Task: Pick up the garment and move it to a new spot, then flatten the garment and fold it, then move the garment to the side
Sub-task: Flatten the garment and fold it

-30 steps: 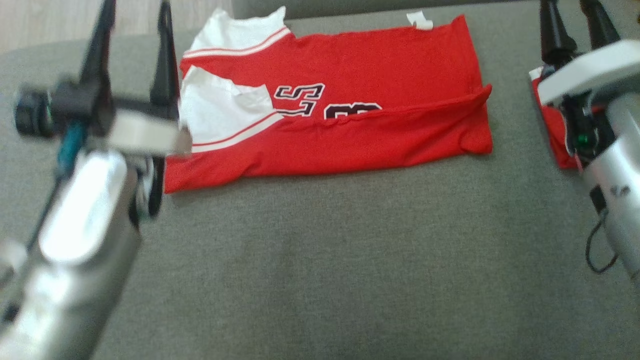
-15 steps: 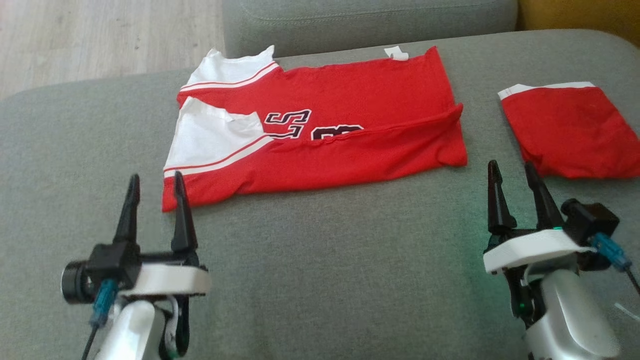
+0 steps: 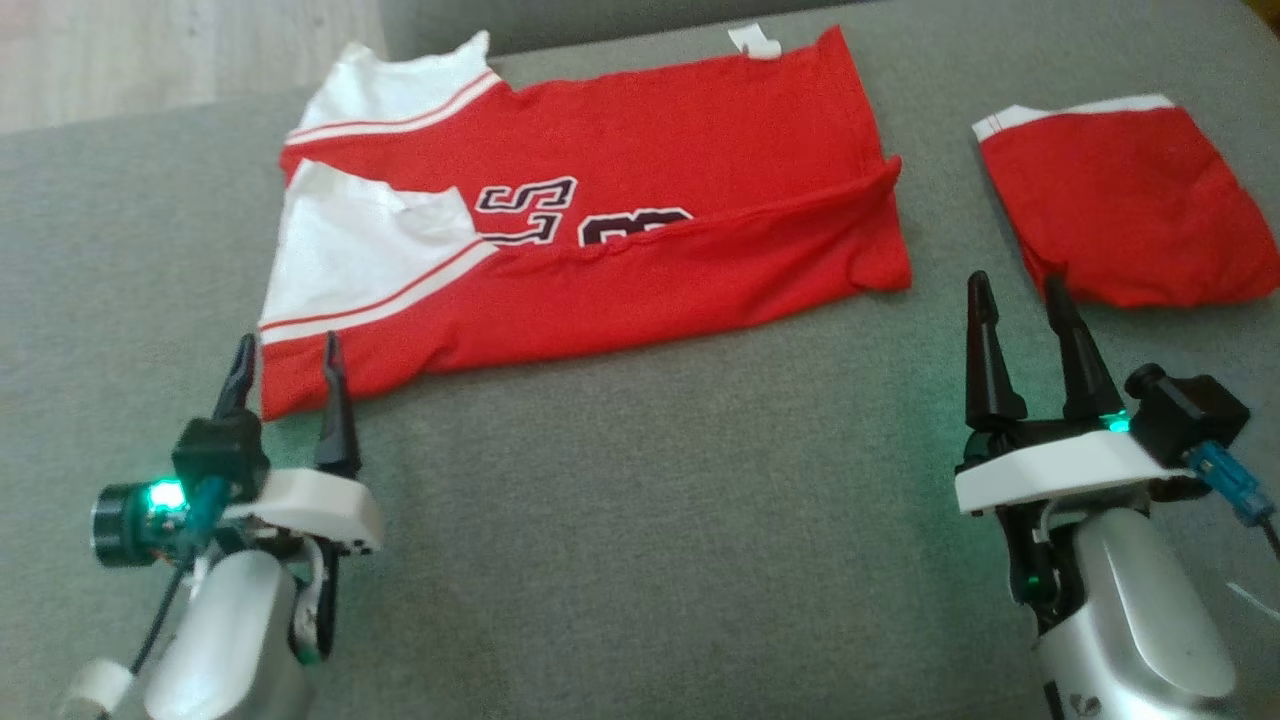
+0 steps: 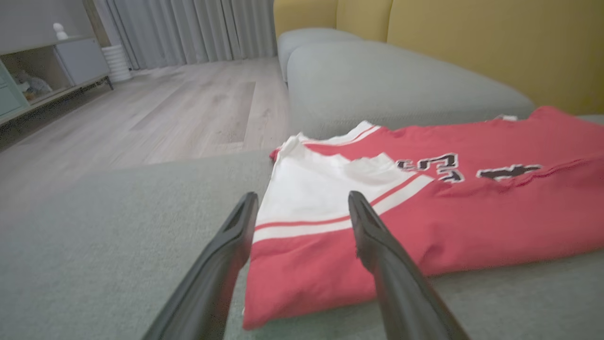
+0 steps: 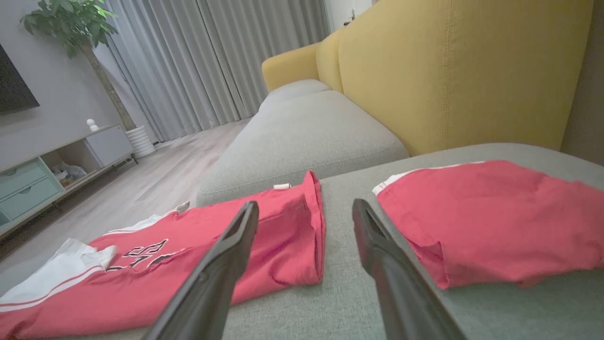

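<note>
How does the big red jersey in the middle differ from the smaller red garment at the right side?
The jersey is long and wide, folded only along its length; the smaller garment is a compact folded packet. The jersey shows black lettering and white sleeves with red stripes; the smaller garment is plain red with a thin white edge. Both are red and lie on the grey cushion.

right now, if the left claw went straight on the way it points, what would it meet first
Most likely the near corner of the red jersey, right ahead of the open left claw. Height is hard to judge, so the tips might skim over the fabric.
</note>
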### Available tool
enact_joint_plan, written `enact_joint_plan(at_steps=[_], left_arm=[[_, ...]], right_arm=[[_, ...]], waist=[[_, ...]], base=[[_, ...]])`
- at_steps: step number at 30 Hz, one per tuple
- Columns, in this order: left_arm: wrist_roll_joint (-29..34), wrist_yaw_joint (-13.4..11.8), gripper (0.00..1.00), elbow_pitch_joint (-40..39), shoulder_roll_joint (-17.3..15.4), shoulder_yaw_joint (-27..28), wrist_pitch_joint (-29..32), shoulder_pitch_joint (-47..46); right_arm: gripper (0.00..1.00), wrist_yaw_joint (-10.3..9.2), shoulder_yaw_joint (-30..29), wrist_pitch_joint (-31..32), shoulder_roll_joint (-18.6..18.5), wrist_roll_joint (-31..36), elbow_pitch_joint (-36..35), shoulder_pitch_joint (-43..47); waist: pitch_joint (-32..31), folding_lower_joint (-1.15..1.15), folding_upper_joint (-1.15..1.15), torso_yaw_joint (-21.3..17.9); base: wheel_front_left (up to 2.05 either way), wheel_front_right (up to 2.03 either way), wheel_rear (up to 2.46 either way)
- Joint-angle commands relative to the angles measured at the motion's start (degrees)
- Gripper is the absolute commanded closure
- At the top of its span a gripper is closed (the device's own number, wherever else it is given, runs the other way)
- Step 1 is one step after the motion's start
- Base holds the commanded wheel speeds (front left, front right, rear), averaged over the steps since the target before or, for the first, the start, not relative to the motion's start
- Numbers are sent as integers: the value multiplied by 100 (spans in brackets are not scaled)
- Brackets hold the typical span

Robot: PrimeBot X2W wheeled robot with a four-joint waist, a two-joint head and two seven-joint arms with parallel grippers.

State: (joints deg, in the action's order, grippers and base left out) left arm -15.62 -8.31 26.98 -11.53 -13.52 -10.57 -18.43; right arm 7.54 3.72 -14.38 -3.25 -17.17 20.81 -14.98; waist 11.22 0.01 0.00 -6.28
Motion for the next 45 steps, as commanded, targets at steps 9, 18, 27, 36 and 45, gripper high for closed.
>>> enact_joint_plan(at_steps=[9, 18, 27, 36, 45], left_arm=[[62, -259, 0, 1080, -447, 268, 595, -658], [-14, -134, 100, 1562, -482, 137, 1144, -728], [68, 30, 100, 841, -463, 29, 127, -1021], [409, 178, 100, -108, -444, -304, -353, -1366], [505, 293, 100, -330, -320, -613, -382, -1405]], right_arm=[[0, -5, 273, -62, 36, -339, -147, -255], [0, -5, 369, -62, 36, -433, -154, -273], [0, -5, 285, 130, 37, -81, 54, -508], [0, -5, -149, 1070, 37, 465, 662, -1275], [0, -5, -219, 1796, 37, 687, 2110, -2182]], waist=[[361, -1, 0, -316], [355, -1, 0, -387], [276, -1, 0, -243], [424, -1, 0, 44], [604, -1, 0, 365]], base=[[0, 0, 0], [0, 0, 0], [0, 0, 0], [0, 0, 0], [0, 0, 0]])
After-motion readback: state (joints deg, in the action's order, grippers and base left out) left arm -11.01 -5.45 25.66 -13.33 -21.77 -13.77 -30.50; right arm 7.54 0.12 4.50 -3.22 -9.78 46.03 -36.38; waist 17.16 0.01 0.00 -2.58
